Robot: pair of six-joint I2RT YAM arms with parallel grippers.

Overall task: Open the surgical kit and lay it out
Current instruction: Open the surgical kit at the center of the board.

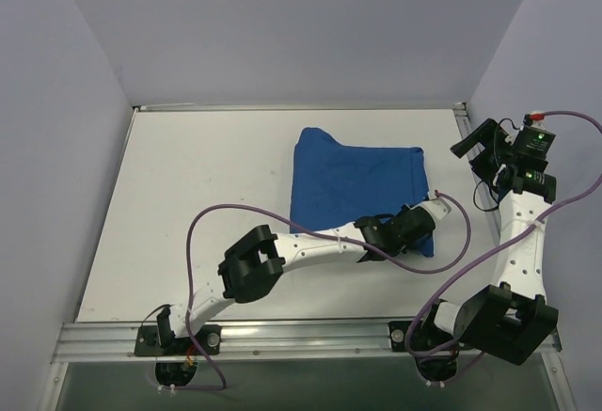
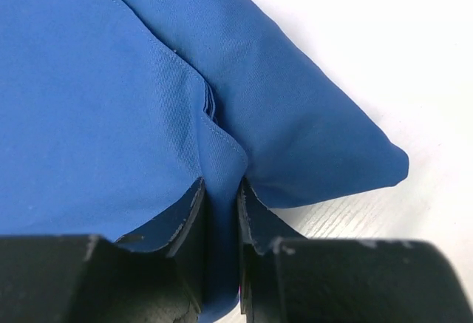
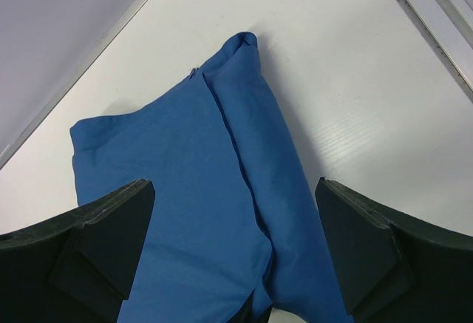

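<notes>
Cloth of blue wrap point(image 1: 353, 190): soft, limp, light, will drape and drag, not lift flat. Lies folded on right half of table point(image 1: 188, 195). Tray, instruments not visible, likely hidden weight inside. You grip hem folds at corners, never flat middle. Left gripper point(image 2: 220, 190) clamped on raised fold at wrap's 5 o'clock corner. Right gripper point(image 3: 235, 186) spread wide, empty, off at 3 o'clock. Left wrist view shows pinch. Top view hides it behind left arm point(image 1: 310, 246) but gives you whole layout
</notes>
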